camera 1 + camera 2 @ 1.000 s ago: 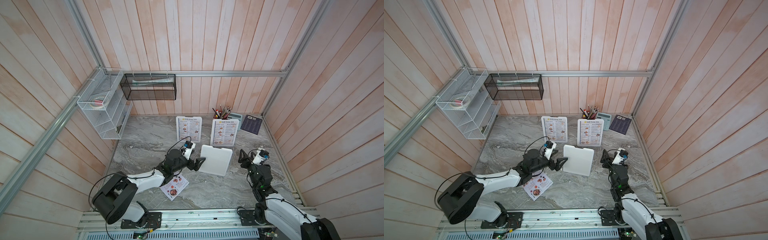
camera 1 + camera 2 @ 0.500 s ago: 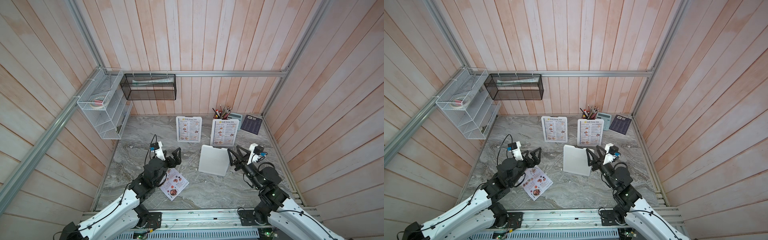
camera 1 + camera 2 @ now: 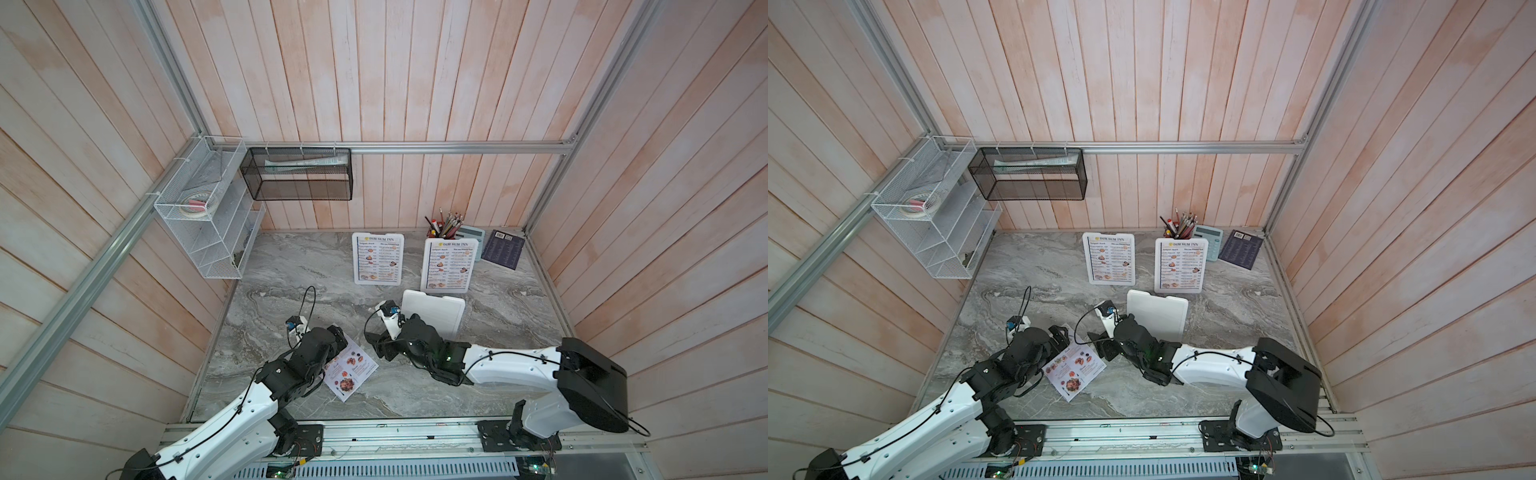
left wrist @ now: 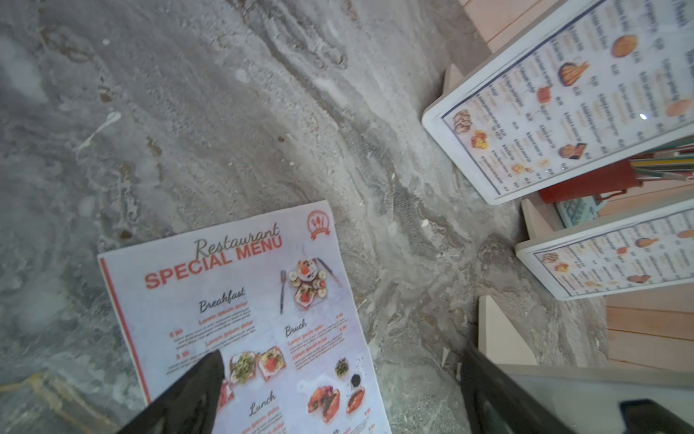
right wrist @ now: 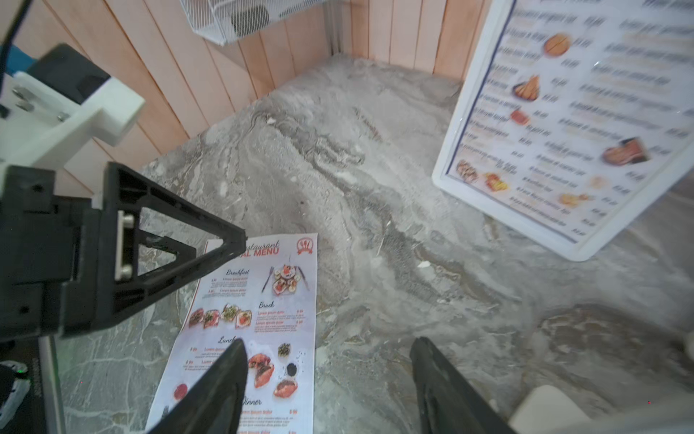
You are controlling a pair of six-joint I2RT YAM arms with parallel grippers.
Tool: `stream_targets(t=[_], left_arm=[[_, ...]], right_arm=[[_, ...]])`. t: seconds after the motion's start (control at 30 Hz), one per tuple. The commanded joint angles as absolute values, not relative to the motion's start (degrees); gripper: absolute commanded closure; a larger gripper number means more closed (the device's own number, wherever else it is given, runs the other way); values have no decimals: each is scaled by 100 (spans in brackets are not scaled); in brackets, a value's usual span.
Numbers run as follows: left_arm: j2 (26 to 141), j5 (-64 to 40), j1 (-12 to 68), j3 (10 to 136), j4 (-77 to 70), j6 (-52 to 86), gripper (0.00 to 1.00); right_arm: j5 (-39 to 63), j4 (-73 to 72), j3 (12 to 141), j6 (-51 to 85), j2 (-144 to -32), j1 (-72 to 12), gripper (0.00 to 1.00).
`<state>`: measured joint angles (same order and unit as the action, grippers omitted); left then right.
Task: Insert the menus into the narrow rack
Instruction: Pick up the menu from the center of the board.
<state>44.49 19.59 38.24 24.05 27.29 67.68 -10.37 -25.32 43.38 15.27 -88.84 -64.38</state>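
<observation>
Left gripper [image 4: 341, 351] hangs spread wide and empty over the Special Menu [image 3: 351, 368], which lies flat and askew on the marble table [image 3: 291, 270] near its front edge. Right gripper [image 5: 328, 341] is parted too, with nothing in it, low beside the same sheet, with one finger over the print and the other over bare marble. Two DIM SUM INN menus [image 3: 377, 259] stand upright side by side near the back edge, lower than and to the right of the black mesh rack [image 3: 297, 174] on the back wall.

Left end effector [image 3: 338, 335] over Special Menu [image 3: 354, 370] edge; right end effector [image 3: 381, 348] just beside.
</observation>
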Motion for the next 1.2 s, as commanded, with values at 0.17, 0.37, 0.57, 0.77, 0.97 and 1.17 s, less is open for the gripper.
stream_targets(t=[0.17,0.37,0.57,0.77,0.97,1.17], left_arm=[[4455,1327,3752,1900,3115,7830,0],[4557,932,3752,1786,3017,7975,0],[5048,631,3745,1979,2967,8011,0],[5576,536,3740,2108,2892,7967,0],[5836,352,3710,1853,2256,7968,0],[6119,443,3513,1864,2028,7786,0]], right_arm=[[127,-3116,4982,2231,-10178,-6121,34],[476,-3267,5199,2593,-10883,-5801,38],[456,-3062,5347,2555,-11030,-5801,38],[494,-3023,5280,2667,-11069,-5851,38],[449,-3101,5045,2841,-11112,-5947,39],[353,-3234,4811,2977,-11104,-6062,39]])
